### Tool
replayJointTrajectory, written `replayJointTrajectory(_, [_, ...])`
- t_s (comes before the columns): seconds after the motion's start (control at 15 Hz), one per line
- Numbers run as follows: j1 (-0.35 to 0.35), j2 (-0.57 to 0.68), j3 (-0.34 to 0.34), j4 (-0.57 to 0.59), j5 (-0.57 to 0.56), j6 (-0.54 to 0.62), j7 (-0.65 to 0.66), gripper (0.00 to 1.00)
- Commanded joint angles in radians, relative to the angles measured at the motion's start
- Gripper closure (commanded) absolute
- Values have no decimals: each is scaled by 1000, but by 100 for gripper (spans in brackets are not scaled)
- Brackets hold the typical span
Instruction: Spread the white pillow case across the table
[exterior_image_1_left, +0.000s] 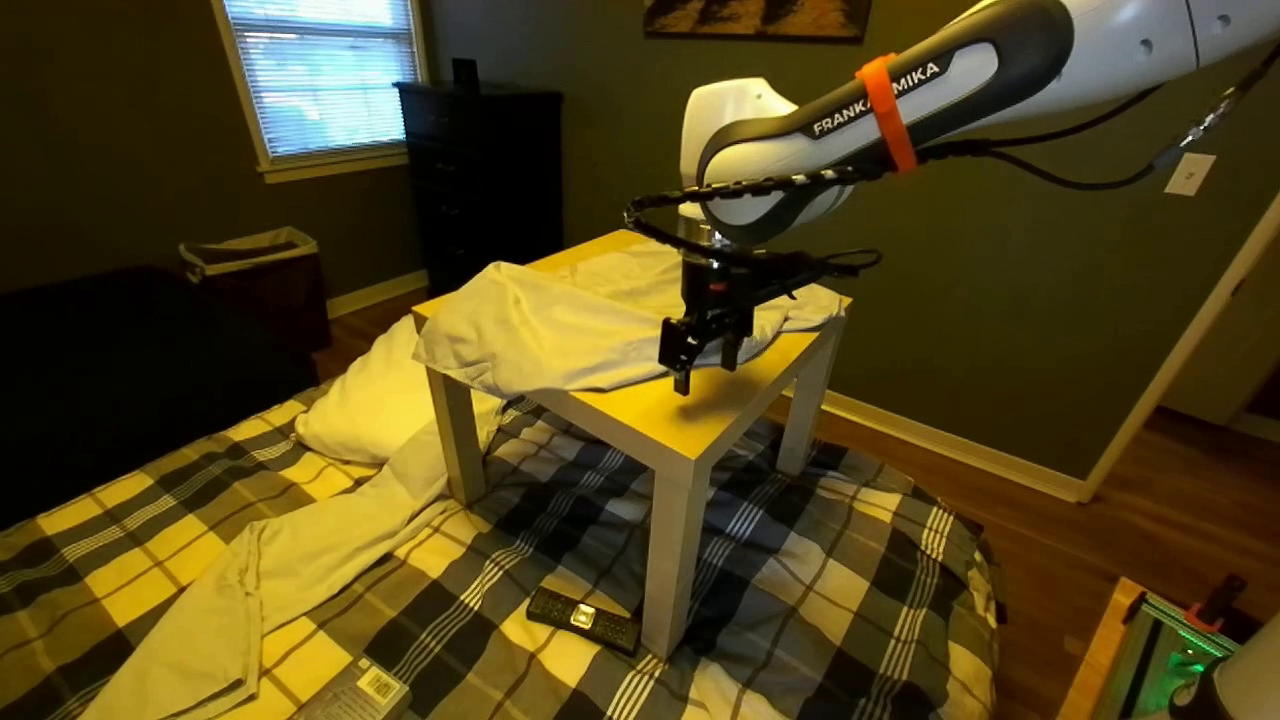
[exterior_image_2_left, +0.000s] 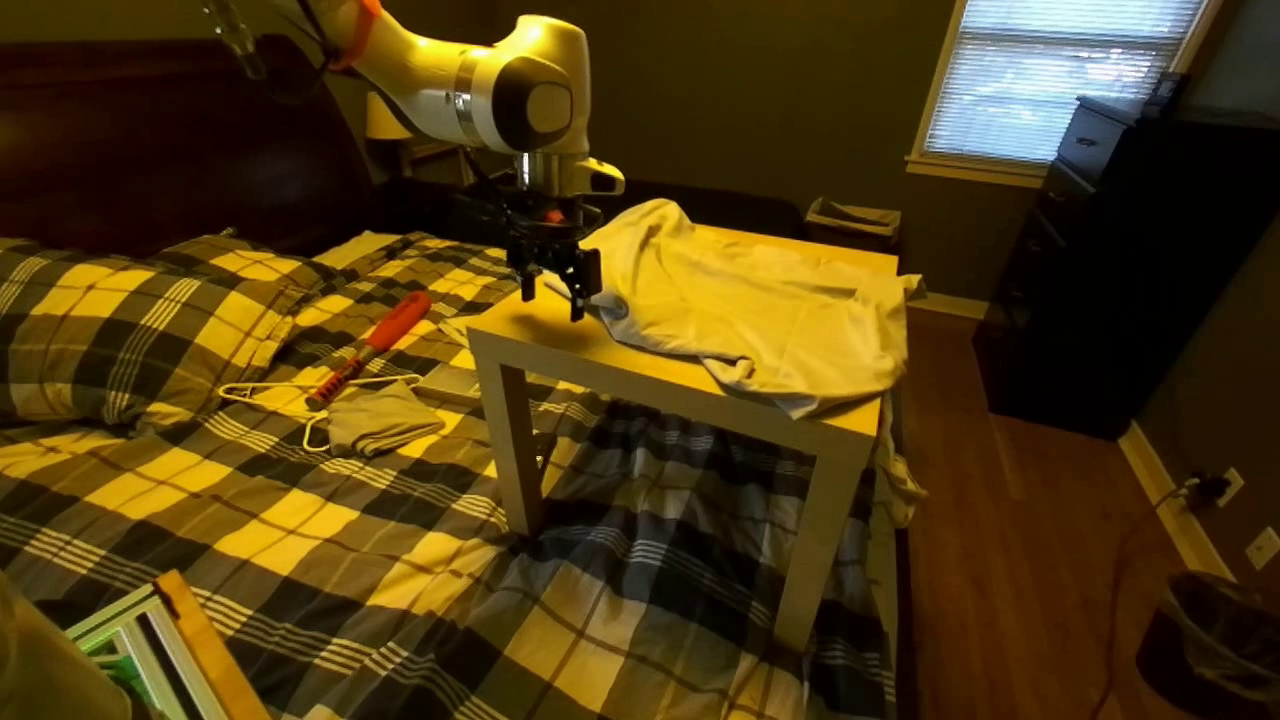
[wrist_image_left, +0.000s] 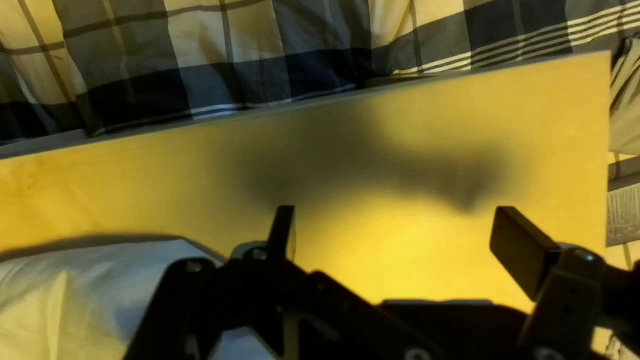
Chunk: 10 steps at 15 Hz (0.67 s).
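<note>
White pillow case rumpled over the table, gripper spread and empty beside it

Pillow case is off-white, wrinkled, covering most of the top and drooping over an edge; both exterior views give me its full spread, plus a bare corner and a bare strip of wood. The wrist view gets only a piece, lower left, partly behind a finger, but it alone looks straight down on the gap: bare yellow wood under it, a soft shadow just beyond.

Relative to the jaws, the cloth lies off to one side, edge just beside the nearer finger, none between the two. Whether that finger touches it I can't make out. Jaws stand wide apart, pointing down over the bare corner, gripping nothing.

Further out, plaid bedding under the table. In an exterior view I get a plump white pillow, a pale cloth strip and a remote just beside a leg. In an exterior view I pick up a red stick-like item, a hanger and a folded greyish cloth. Both exterior views have a window and a dark dresser.
</note>
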<state>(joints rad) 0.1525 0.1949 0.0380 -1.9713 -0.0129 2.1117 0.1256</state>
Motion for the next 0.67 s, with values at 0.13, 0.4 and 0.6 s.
replayJointTrajectory(0.13, [-14, 37, 12, -30, -6, 162, 24, 0])
replayJointTrajectory(0.4, [-16, 56, 10, -48, 1, 287, 41, 0])
replayJointTrajectory(0.6, [-16, 53, 10, -56, 6, 362, 54, 0])
